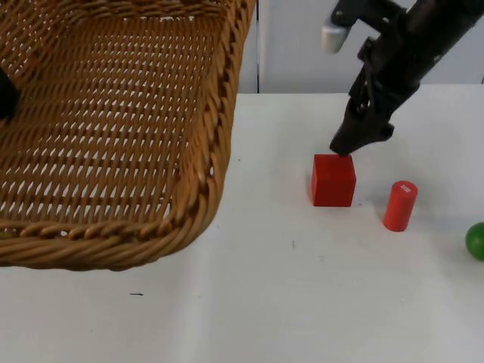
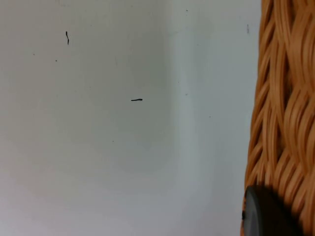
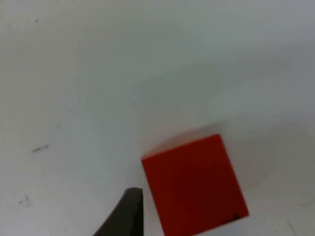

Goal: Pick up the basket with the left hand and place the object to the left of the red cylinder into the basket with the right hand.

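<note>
A big woven wicker basket point(image 1: 113, 151) hangs above the table at the left, tilted toward the camera. My left gripper point(image 1: 4, 94) is shut on its rim at the far left; the left wrist view has a black fingertip point(image 2: 266, 216) against the basket's weave point(image 2: 285, 113). A red cube point(image 1: 333, 180) lies on the table left of the upright red cylinder point(image 1: 399, 205). My right gripper point(image 1: 342, 147) hovers open just behind and above the cube. In the right wrist view one fingertip point(image 3: 127, 212) stands beside the cube point(image 3: 194, 184).
A green ball point(image 1: 476, 240) lies at the right edge, past the cylinder. The white table point(image 1: 302, 302) runs bare in front of the cube. The grey partition wall point(image 1: 295, 45) stands behind the right arm.
</note>
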Controlling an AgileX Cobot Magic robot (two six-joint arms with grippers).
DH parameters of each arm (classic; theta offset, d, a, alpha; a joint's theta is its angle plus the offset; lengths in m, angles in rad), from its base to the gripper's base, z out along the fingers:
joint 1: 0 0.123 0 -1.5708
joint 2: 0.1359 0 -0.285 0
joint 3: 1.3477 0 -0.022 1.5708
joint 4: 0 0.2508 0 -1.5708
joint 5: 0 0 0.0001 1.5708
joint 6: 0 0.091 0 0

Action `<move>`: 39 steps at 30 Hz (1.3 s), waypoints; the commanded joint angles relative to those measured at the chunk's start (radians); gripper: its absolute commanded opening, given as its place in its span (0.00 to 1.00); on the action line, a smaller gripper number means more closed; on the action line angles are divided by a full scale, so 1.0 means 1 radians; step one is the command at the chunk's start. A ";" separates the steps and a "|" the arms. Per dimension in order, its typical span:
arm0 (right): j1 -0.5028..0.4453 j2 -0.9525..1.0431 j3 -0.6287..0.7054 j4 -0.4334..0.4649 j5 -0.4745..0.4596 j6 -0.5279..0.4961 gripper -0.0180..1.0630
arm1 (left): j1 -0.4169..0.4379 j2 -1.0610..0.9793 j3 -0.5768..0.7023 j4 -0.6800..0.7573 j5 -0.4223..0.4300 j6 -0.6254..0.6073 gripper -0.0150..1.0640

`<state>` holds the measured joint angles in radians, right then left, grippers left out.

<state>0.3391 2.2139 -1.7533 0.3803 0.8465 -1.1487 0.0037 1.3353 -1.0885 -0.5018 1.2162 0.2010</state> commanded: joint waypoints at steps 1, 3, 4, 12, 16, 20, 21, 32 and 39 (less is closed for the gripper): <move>0.008 0.033 -0.038 0.014 0.052 -0.048 0.99 | -0.004 -0.010 -0.001 -0.041 0.005 -0.008 0.01; 0.008 0.052 -0.052 0.014 0.059 -0.052 0.99 | -0.004 -0.010 -0.001 -0.041 0.005 -0.008 0.01; 0.008 0.068 -0.058 0.014 0.065 -0.064 0.99 | -0.004 -0.010 -0.001 -0.041 0.005 -0.008 0.01; 0.011 0.136 -0.066 0.018 0.042 -0.178 0.99 | -0.004 -0.010 -0.001 -0.041 0.005 -0.008 0.01; 0.014 0.161 -0.066 0.051 0.031 -0.209 0.99 | -0.004 -0.010 -0.001 -0.041 0.005 -0.008 0.01; 0.023 0.172 -0.066 0.049 0.025 -0.209 0.99 | -0.004 -0.010 -0.001 -0.041 0.005 -0.008 0.01; 0.023 0.174 -0.066 0.051 0.025 -0.213 0.99 | -0.004 -0.010 -0.001 -0.041 0.005 -0.008 0.01; 0.031 0.205 -0.066 0.047 0.038 -0.208 0.99 | -0.004 -0.010 -0.001 -0.041 0.005 -0.008 0.01; 0.031 0.205 -0.066 0.045 0.036 -0.204 0.99 | -0.004 -0.010 -0.001 -0.041 0.005 -0.008 0.01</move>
<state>0.3628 2.4227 -1.8141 0.4243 0.8749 -1.3529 0.0037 1.3353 -1.0885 -0.5044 1.2168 0.2010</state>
